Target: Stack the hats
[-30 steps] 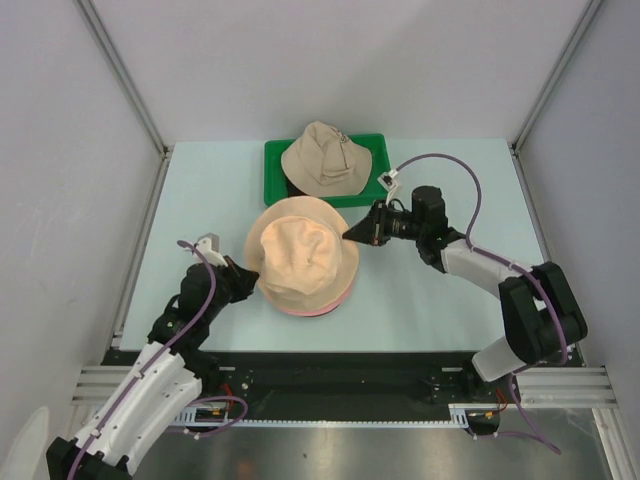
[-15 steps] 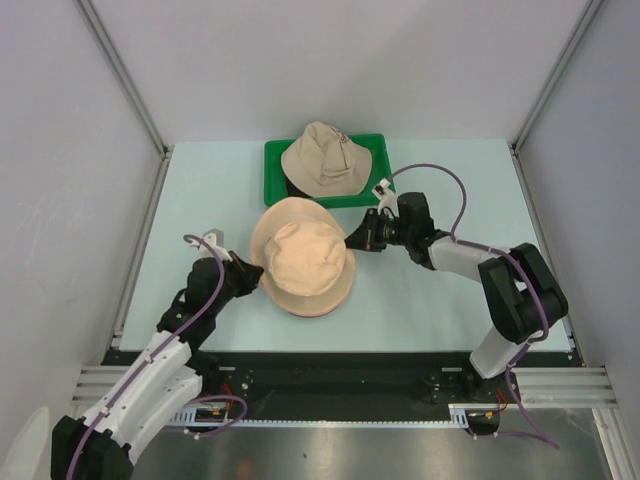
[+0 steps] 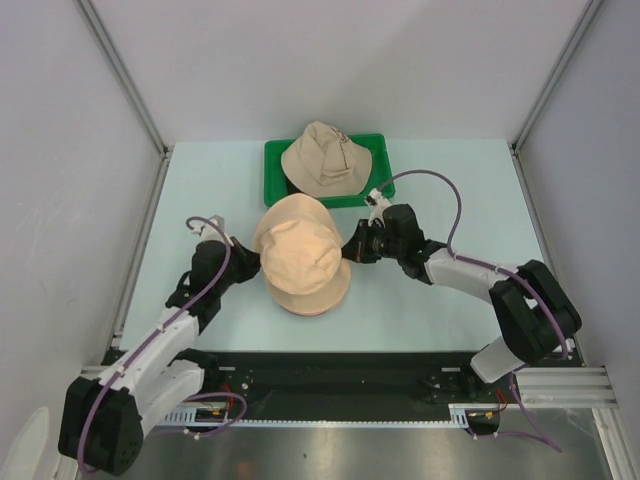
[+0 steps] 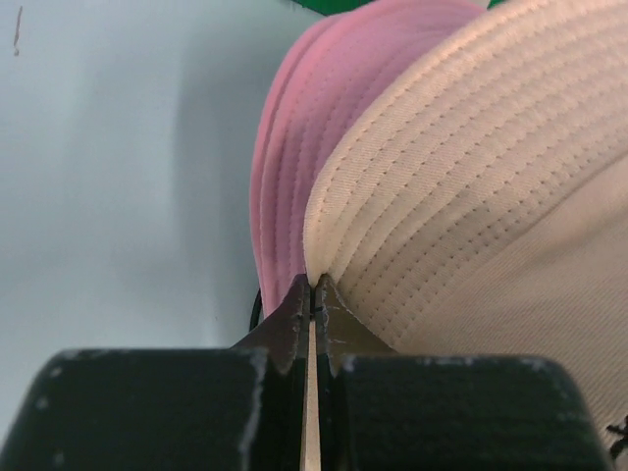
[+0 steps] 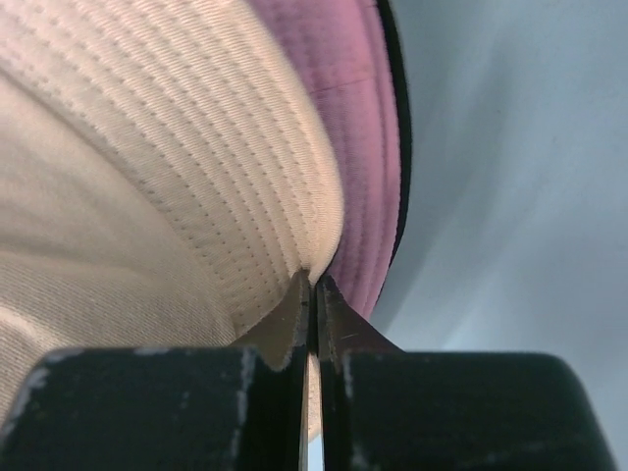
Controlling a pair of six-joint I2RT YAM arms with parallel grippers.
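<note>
A green plastic tray [image 3: 273, 160] sat against the middle of the pale blue bench's [image 3: 210, 180] far edge. White panels [image 3: 330, 60] walled the bench's far, left and right edges, and a metal rail [image 3: 590, 380] ran along its near edge.

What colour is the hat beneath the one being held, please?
The lower hat is pink; left wrist view.

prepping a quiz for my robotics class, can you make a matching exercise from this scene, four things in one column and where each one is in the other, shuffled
Things:
1. cream hat
2. pink hat
3. khaki hat
4. green tray

Places:
A. at the far side, with a hat on it
B. lying on the tray
C. brim pinched by the left gripper and the right gripper
D. under the cream hat, brim peeking out

Pairs: 1-C, 2-D, 3-B, 4-A
</note>
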